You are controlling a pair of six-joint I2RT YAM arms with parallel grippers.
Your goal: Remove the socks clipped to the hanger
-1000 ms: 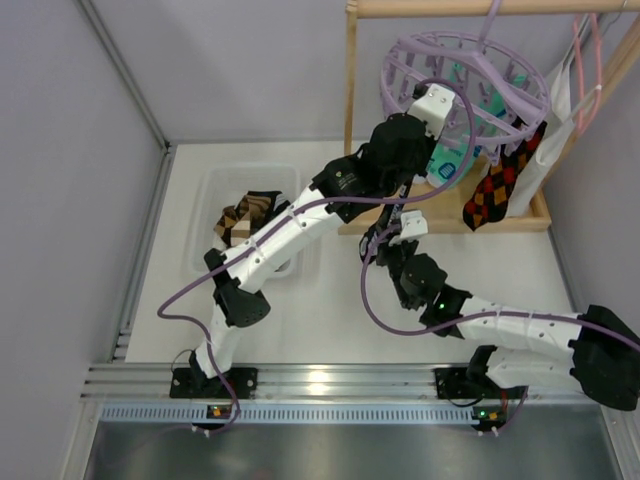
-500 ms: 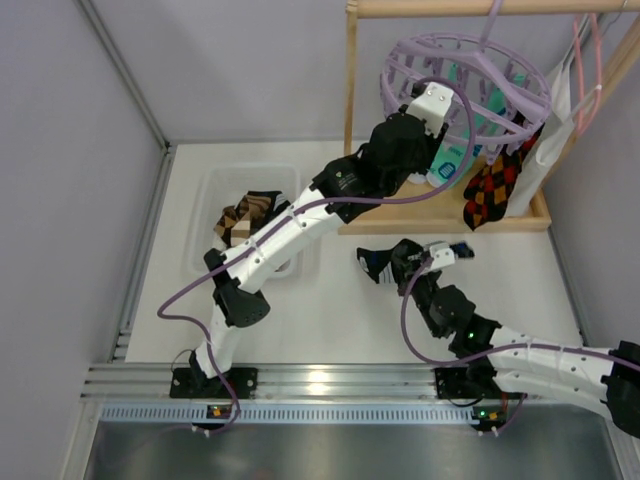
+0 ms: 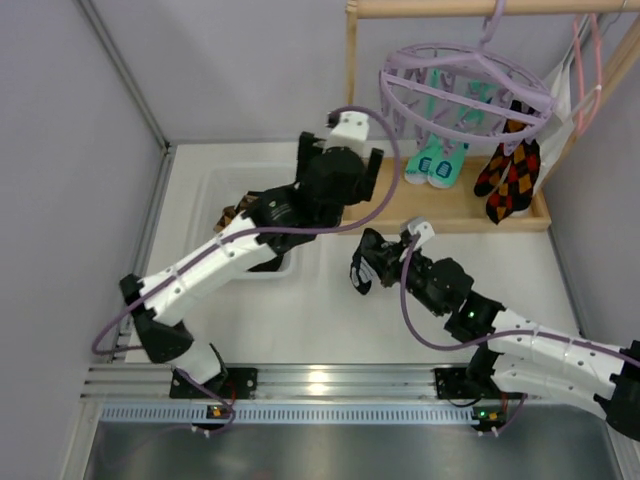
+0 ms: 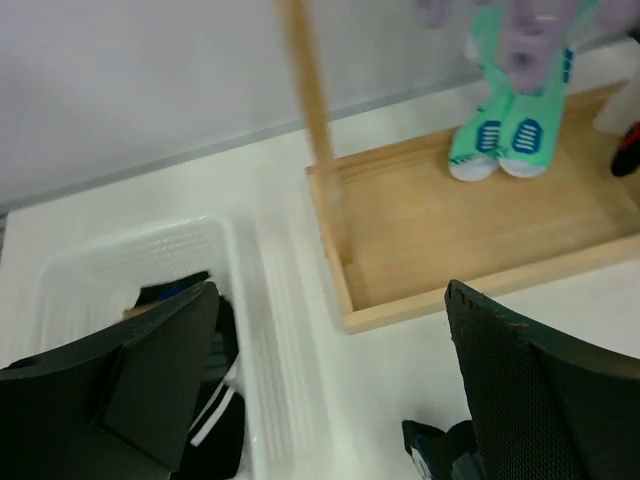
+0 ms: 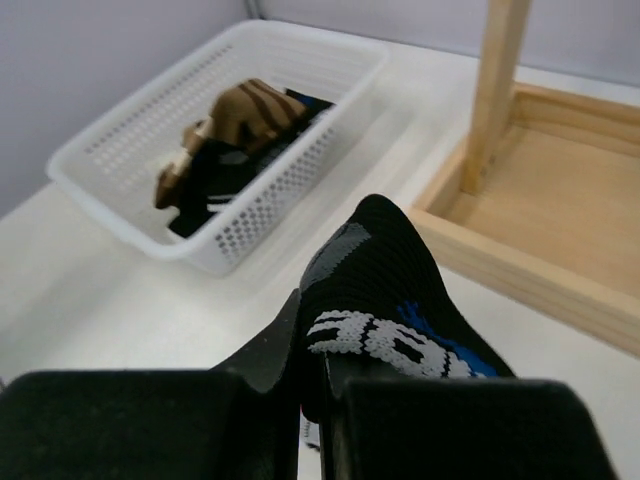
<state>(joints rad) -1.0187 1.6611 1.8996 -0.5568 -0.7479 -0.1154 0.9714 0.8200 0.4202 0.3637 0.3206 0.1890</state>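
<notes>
Right hand (image 5: pixel 315 372) clamped on black blue-patched sock (image 5: pixel 385 285): swing left over white mesh basket (image 5: pixel 272 208), release; left hand (image 4: pixel 335 380) wide, empty.

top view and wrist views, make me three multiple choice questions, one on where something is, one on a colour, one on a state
1. Where does the brown striped sock lie?
A in the white basket
B on the floor
C on a chair

2. What colour is the left-hand hanging pair in the top view?
A teal
B yellow
C pink

3. The right gripper is:
A open and empty
B shut on a black sock
C out of view

Answers: 1 A, the right wrist view shows it inside the mesh walls. 2 A, both are teal with white and blue marks. 3 B, the sock's fabric is pinched in it and bulges above.
</notes>
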